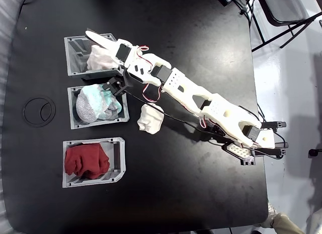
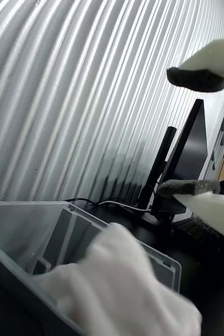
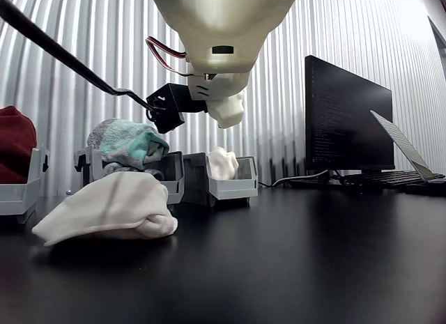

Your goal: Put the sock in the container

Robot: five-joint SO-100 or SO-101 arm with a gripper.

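White folds of the sock (image 2: 117,283) fill the container (image 2: 33,231), piled near its rim, under the part-open, empty gripper (image 2: 195,131), whose foam pads could snag cloth if it dips.

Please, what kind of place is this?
Probably an office or hobby workspace: a black table carries a dark computer monitor, a keyboard and three small grey plastic sorting bins, with a pale corrugated wall behind.
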